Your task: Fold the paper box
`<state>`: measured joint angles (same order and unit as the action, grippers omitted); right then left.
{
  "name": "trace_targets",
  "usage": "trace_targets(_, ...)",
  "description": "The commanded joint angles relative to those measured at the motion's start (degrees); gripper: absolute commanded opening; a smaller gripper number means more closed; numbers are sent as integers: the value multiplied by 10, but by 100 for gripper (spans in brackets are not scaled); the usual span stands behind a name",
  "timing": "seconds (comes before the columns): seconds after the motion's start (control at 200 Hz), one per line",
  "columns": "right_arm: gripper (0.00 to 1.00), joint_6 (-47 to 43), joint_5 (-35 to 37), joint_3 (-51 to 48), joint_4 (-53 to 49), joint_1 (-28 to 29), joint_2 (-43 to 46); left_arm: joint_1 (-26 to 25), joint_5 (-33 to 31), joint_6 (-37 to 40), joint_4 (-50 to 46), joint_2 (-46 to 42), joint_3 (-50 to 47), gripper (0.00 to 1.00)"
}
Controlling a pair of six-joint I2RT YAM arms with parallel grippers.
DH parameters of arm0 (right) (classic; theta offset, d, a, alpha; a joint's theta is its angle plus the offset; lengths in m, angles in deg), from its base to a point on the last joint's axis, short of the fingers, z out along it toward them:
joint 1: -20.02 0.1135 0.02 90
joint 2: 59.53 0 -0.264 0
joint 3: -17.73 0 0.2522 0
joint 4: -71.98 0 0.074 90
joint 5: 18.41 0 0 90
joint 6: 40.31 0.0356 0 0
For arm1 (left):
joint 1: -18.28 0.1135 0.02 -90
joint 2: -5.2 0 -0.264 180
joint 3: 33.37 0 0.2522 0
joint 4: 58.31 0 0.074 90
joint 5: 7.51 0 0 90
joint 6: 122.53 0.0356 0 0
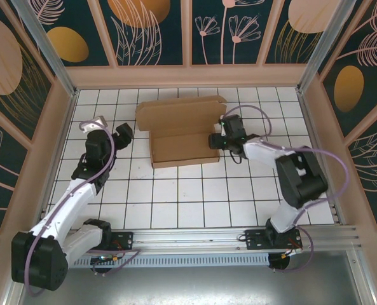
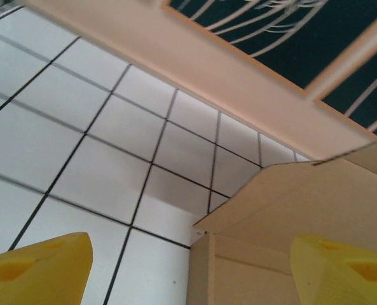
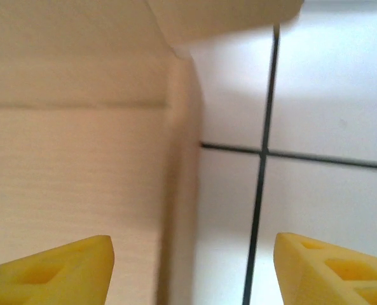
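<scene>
The paper box (image 1: 183,150) lies on the tiled surface (image 1: 175,197), towards the far side and about midway between left and right. Its long axis runs left to right, and its lid flap (image 1: 178,114) is open on the far side.

The left fingers (image 2: 39,273) are wide apart and grip nothing. The right fingers (image 3: 51,273) are also apart. The box's right end lies in the gap between them, but they are not clamped on it.

From above, the right arm is the nearer one. Its fingers sit at the box's right end, touching it or just beside it; I cannot tell which. The left arm's fingers are just left of the box's left end, with bare tile between. The box therefore lies to the right of the left fingers and to the left of the right ones, so a move on either end would probably come in along the long axis.

The left wrist camera shows a raised corner of the box just beyond the fingers, which the top view flattens. The right wrist camera shows the box's end edge falling inside the finger gap, which is hidden from above by the arm.
</scene>
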<state>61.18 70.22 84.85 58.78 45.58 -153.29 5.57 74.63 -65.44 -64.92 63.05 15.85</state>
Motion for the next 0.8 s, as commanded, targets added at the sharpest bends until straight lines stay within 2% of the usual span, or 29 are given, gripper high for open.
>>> trace_targets(0.0, 62, 10, -98, -38, 153, -30, 99, -1, 65, 128, 65, 22, 19, 80)
trace_targets(0.06, 61, -8, -94, -44, 171, -44, 124, -2, 71, 164, 94, 32, 11, 80)
trace_targets(0.21, 63, -110, -118, -45, 206, -58, 154, -1, 52, 193, 200, 41, -37, 81)
trace_targets(0.285, 65, -150, -148, -37, 212, -62, 152, -1, 88, 246, 239, 47, -51, 81)
trace_targets(0.385, 67, -255, -205, -81, 299, -73, 151, 8, 121, 322, 273, 80, -55, 82)
trace_targets(0.41, 67, -282, -227, -91, 320, -78, 149, 16, 136, 338, 290, 92, -58, 82)
trace_targets(0.455, 67, -320, -268, -94, 333, -89, 140, 41, 201, 356, 331, 109, -66, 81)
trace_targets(0.565, 67, -365, -311, -70, 318, -123, 121, 104, 313, 319, 405, 152, -73, 79)
trace_targets(0.661, 67, -397, -394, -75, 333, -152, 109, 110, 365, 370, 398, 179, -69, 79)
trace_targets(0.736, 68, -414, -407, -72, 335, -163, 86, 113, 386, 390, 391, 201, -58, 79)
trace_targets(0.796, 69, -384, -438, -68, 359, -187, 67, 116, 401, 382, 402, 219, -49, 79)
